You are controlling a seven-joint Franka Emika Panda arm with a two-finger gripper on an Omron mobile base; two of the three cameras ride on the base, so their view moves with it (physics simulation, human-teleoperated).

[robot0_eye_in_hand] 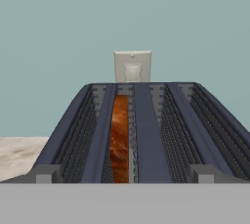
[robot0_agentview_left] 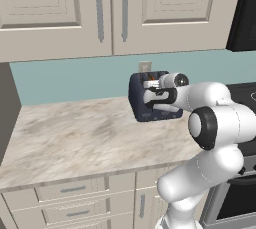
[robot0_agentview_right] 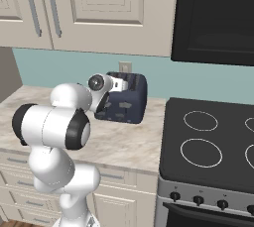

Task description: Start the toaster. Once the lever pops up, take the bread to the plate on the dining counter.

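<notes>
The gripper hangs released, jaws spread wide, grasping nothing, right at the near end of the toaster top. Just ahead of it the bread sits in the second slot from the left.

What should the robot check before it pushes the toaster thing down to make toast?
1. Bread sits in a toaster slot: ok, seen edge-on in the second slot from the left in the hand view.
2. Fingers open and holding nothing: ok.
3. Hand is at the toaster: ok, just above its near end.
4. Lever's place and whether it is up: cannot tell, no view shows it clearly.
5. Toaster stands upright on the counter: ok.
6. Plugged into the wall outlet: cannot tell.
</notes>
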